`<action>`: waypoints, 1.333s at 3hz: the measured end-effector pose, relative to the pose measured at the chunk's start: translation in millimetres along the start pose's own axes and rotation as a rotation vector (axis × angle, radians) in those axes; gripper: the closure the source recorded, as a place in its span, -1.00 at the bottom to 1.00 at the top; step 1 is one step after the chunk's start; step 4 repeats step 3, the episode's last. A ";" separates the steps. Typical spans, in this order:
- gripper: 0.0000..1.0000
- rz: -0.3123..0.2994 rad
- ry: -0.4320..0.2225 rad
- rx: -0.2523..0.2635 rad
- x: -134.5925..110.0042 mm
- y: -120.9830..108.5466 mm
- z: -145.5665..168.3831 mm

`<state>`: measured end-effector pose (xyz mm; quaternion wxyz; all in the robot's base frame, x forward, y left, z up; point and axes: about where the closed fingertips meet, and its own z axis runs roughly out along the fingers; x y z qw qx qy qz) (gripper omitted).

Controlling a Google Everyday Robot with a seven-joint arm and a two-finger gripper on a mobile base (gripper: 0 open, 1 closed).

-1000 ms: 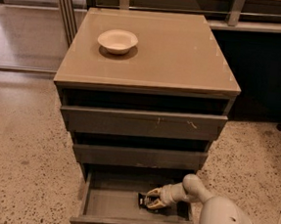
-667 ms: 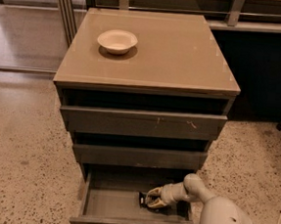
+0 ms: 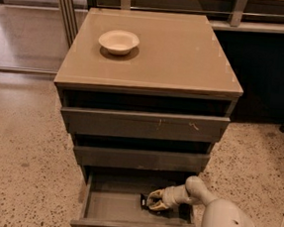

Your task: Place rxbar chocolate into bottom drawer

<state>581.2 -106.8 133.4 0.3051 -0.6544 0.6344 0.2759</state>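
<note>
A speckled floor (image 3: 23, 165) carries the grey cabinet (image 3: 141, 124). The cabinet's tan top (image 3: 186, 59) lies well above and behind the gripper (image 3: 154, 202). A white bowl (image 3: 118, 41) sits on that top, far up and to the left of the gripper, near the back left corner. The bottom drawer (image 3: 109, 207) is pulled out over the floor, and its grey inner floor runs off to the gripper's left. The gripper is low inside this drawer, toward the right side. The bar (image 3: 144, 201) is at its tip, on the left. Whether the bar rests on the drawer floor cannot be told.
</note>
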 end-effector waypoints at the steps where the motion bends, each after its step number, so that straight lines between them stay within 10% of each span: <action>1: -0.75 0.000 0.000 0.000 0.0 0.0 0.0; 4: -1.00 0.000 0.000 0.000 0.0 0.1 0.1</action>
